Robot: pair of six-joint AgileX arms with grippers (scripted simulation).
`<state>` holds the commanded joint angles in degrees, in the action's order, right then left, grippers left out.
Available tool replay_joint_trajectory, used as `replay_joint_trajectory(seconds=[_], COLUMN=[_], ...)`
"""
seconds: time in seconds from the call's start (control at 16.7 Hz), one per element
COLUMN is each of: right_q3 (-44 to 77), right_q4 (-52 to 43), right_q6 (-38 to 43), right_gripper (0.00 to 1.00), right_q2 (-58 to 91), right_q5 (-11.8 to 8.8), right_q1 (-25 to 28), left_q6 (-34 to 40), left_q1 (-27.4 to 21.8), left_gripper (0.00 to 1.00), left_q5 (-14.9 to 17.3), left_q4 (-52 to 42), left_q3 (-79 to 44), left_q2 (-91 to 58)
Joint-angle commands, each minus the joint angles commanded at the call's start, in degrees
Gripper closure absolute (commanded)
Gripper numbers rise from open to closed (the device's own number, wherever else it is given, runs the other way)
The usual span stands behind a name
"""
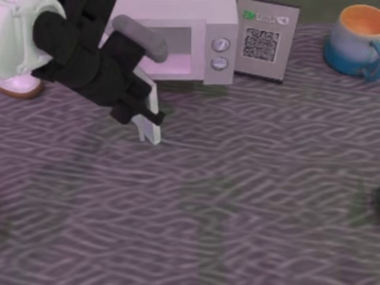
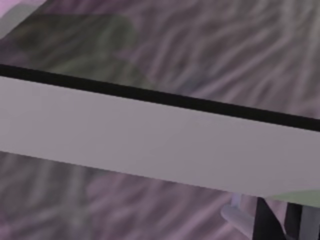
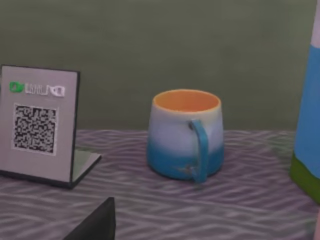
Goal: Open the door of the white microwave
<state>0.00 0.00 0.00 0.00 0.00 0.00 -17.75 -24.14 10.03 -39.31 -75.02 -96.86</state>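
Our left arm [image 1: 89,53] covers the left part of the white microwave [image 1: 196,35] and most of the open door [image 1: 152,122]. We cannot tell how the left fingers stand. The mug [image 1: 354,41] is cut off at the right edge. Our right arm shows only as a dark sliver [image 1: 375,202].

A grey QR placard [image 1: 265,43] stands upright at the back of the surface [image 1: 237,196], off to the right of the left gripper [image 1: 145,113] and farther back. A mug [image 1: 355,40], blue below, pale above and orange inside, sits further right still, apart from the placard, its handle facing forward. Behind and left of the gripper stands a low pinkish object with a brown base [image 1: 21,83]. The surface bears a purple wavy pattern.
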Motion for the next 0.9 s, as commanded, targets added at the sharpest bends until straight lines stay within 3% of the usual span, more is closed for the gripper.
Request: replay_joint_trajectory(seconds=[0.18,0.6,0.9], right_q3=[0.0,0.0,0.0], right_q4=[0.0,0.0,0.0], right_q6=[0.0,0.0,0.0], right_gripper=[0.0,0.0,0.0], right_q2=[0.0,0.0,0.0], right_q5=[0.0,0.0,0.0], right_q1=[0.0,0.0,0.0], left_q6=[-0.7,-10.2,-11.0], left_q1=[0.1,4.2,4.5], left_gripper=[1.0,1.0,1.0], left_q5=[0.7,5.3,5.6], left_q4=[-0.2,-2.4,-2.6], left_q3=[0.3,1.8,1.9], left_q2=[0.0,1.8,2.0])
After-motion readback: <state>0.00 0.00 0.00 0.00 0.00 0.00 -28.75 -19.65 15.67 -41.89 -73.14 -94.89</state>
